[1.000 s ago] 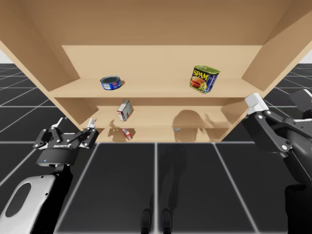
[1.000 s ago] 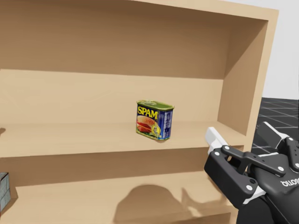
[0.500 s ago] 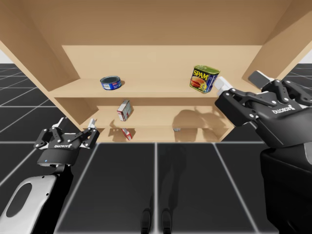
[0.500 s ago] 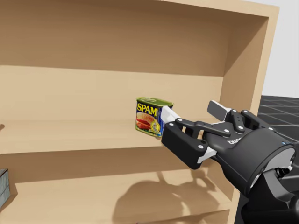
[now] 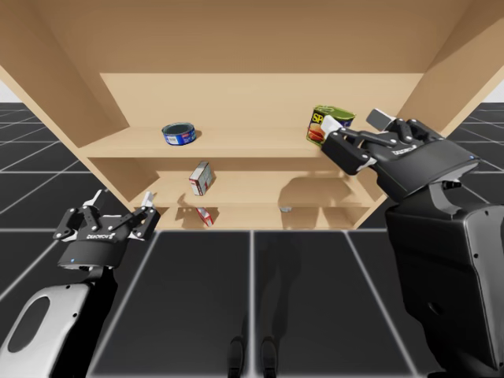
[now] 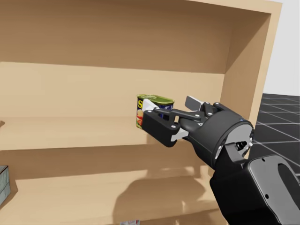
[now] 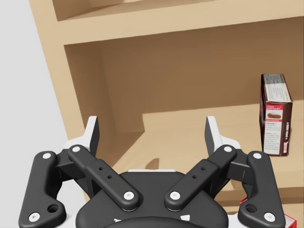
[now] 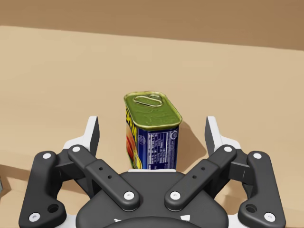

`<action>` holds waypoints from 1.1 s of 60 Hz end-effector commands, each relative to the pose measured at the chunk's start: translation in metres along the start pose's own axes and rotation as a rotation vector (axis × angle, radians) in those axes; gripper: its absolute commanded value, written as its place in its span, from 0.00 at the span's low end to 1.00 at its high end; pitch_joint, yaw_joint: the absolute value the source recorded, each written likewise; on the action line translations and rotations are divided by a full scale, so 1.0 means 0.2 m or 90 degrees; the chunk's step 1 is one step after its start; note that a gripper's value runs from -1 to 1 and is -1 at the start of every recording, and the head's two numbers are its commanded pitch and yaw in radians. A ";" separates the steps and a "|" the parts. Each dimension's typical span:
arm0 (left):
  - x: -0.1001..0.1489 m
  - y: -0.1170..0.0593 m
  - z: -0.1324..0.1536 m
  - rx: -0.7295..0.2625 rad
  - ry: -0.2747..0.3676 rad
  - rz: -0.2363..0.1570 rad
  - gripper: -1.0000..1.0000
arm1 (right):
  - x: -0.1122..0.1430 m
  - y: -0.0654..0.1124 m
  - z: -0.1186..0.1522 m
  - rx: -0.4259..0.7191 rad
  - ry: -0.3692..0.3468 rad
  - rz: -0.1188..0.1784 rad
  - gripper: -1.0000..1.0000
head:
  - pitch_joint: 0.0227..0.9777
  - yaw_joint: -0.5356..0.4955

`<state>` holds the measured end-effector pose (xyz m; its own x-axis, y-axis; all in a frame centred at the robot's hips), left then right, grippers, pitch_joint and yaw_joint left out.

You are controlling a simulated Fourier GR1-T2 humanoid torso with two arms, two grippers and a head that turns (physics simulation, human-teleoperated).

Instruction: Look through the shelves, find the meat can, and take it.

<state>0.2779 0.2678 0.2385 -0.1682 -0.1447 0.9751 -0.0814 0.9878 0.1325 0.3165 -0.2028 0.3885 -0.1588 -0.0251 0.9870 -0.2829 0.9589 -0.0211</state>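
Right gripper is spread wide, one finger on each side of the meat can. There's a visible gap on both sides, so it's around the can but not pinching it. The can is the squarish one with a green-gold lid, yellow and blue sides. It stands upright toward the right end of the top shelf board, set back a bit from the front edge. In the head view that arm reaches in from the right, and the fingers cover most of the can's front.

Left gripper is spread too, with nothing between the fingers. It hangs low in front of the left end of the wooden shelves. Ahead of it, out past one finger, a red and white box stands on end on the middle board. A small red box sits on the board below that.

A flat round blue can is toward the left end of the top board, well apart from the meat can.
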 end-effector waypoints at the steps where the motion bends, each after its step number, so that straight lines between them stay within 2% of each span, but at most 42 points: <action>1: 0.01 0.00 0.00 -0.001 -0.001 0.003 0.00 | -0.06 0.00 -0.08 0.003 0.080 0.011 0.00 | 0.28 0.25; 3: 0.01 0.00 0.00 -0.001 -0.001 0.004 0.00 | -0.06 0.01 -0.10 0.010 0.092 0.008 0.00 | 0.28 0.25; 6: 0.01 0.00 0.00 -0.001 -0.001 0.005 0.00 | -0.07 0.01 -0.11 0.010 0.096 0.015 0.00 | 0.28 0.25; 10: 0.01 0.00 0.00 -0.001 -0.001 0.006 0.00 | -0.08 0.01 -0.13 0.013 0.106 0.015 0.00 | 0.28 0.25; 13: 0.01 0.00 0.00 0.000 -0.001 0.007 0.00 | -0.09 0.01 -0.14 0.016 0.112 0.011 0.00 | 0.28 0.25; 15: 0.01 0.00 0.00 0.000 -0.001 0.006 0.00 | -0.09 0.01 -0.15 0.016 0.115 0.017 0.00 | 0.28 0.25; 22: 0.01 0.00 0.00 0.001 -0.002 0.007 0.00 | -0.11 0.01 -0.17 0.015 0.118 0.014 0.00 | 0.28 0.25; 24: 0.01 0.00 0.00 0.000 -0.002 0.007 0.00 | -0.11 0.00 -0.17 0.017 0.123 0.007 0.00 | 0.28 0.25; 25: 0.01 0.00 0.01 0.000 -0.002 0.007 0.00 | -0.12 0.00 -0.17 0.018 0.127 0.011 0.02 | 0.28 0.25; 26: 0.01 0.00 0.01 0.000 -0.002 0.008 0.00 | -0.12 0.00 -0.17 0.018 0.129 0.011 0.15 | 0.28 0.25; 28: 0.01 0.00 0.01 0.000 -0.002 0.008 0.00 | -0.13 0.00 -0.17 0.010 0.125 0.011 0.31 | 0.28 0.25; 29: 0.01 0.01 0.01 0.000 -0.002 0.008 0.00 | -0.13 0.00 -0.17 0.007 0.124 0.013 0.53 | 0.28 0.25; 30: 0.01 0.01 0.01 0.000 -0.002 0.008 0.00 | -0.13 0.00 -0.17 0.007 0.124 0.012 0.65 | 0.28 0.25; 31: 0.01 0.01 0.01 0.000 -0.002 0.008 0.00 | -0.13 -0.01 -0.17 0.004 0.122 0.014 0.98 | 0.28 0.25; 32: 0.01 0.01 0.01 0.000 -0.002 0.008 0.00 | -0.14 -0.01 -0.17 0.001 0.121 0.016 1.00 | 0.28 0.25; 43: 0.01 0.00 0.01 0.000 -0.002 0.007 0.00 | -0.11 -0.02 -0.14 -0.006 0.101 0.014 1.00 | 0.28 0.25; 55: 0.01 0.00 0.01 0.000 -0.003 0.006 0.00 | -0.02 -0.03 -0.05 -0.028 0.042 0.039 1.00 | 0.28 0.25; 60: 0.01 0.00 0.01 0.000 -0.003 0.006 0.00 | 0.02 -0.03 0.01 -0.039 0.021 0.057 1.00 | 0.28 0.25; 61: 0.01 0.00 0.01 0.000 -0.003 0.006 0.00 | 0.03 -0.03 0.04 -0.045 0.014 0.067 1.00 | 0.28 0.25; 66: 0.01 0.00 0.01 0.001 -0.003 0.007 0.00 | 0.04 -0.03 0.11 -0.047 0.006 0.071 1.00 | 0.28 0.25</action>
<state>0.2761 0.2675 0.2408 -0.1737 -0.1344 0.9756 -0.0798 0.9893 0.1221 0.3120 -0.2006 0.3765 -0.1464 0.0654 0.9871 -0.2978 0.9486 -0.1070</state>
